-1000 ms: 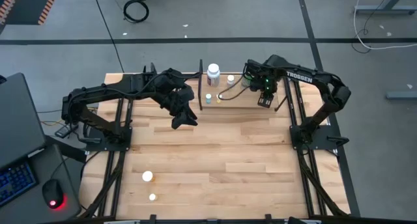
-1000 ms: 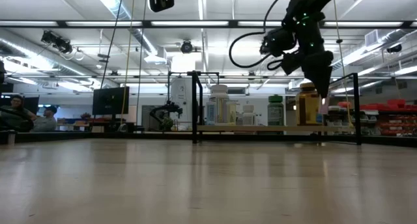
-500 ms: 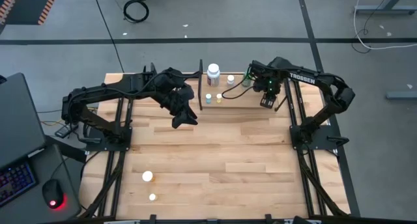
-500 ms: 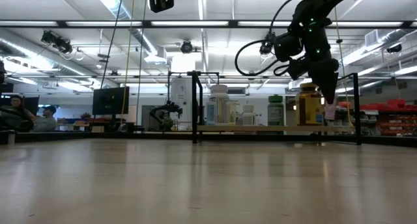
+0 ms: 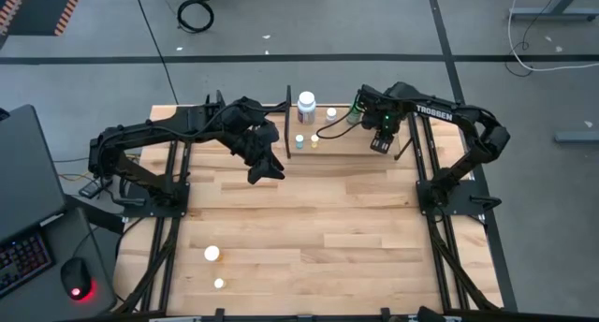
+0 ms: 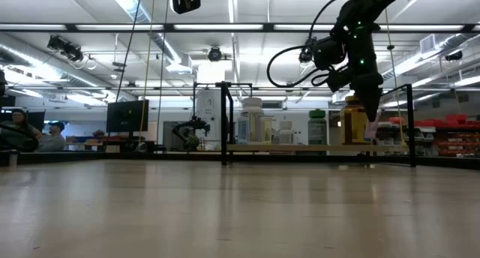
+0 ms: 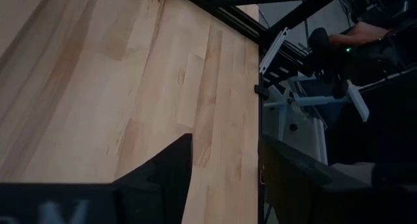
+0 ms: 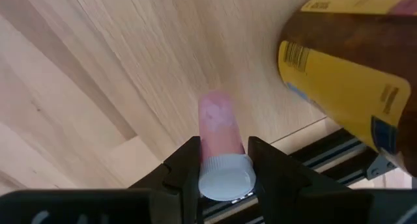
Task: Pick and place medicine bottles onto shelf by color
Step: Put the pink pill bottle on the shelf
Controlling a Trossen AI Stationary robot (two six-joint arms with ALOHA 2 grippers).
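Observation:
The shelf (image 5: pixel 348 146) stands at the table's far edge, a light plank between black posts. On it are a large white bottle (image 5: pixel 306 104), a green bottle (image 6: pixel 318 128), a yellow bottle (image 8: pixel 345 74) and some tiny ones. My right gripper (image 5: pixel 381 144) hangs over the shelf's right end, next to the yellow bottle, shut on a small pink bottle (image 8: pixel 220 129) with a white cap. My left gripper (image 5: pixel 265 170) hovers open and holds nothing, above the table left of the shelf. My right gripper pinches the pink bottle between its two fingers at the cap end (image 8: pixel 223 164). The fingers come from above and point down. The bottle hangs roughly upright below them, cap up, and in the low view its bottom (image 6: pixel 373 133) is a little above the plank.
Two small white bottles (image 5: pixel 211 254) (image 5: pixel 219 284) stand on the tabletop near its front left. The shelf's black posts (image 6: pixel 410 123) rise beside my right gripper. Bare wood spans the table's middle and right.
My right gripper, still shut on the pink bottle, has sunk a little toward the shelf plank beside the yellow bottle and tipped slightly.

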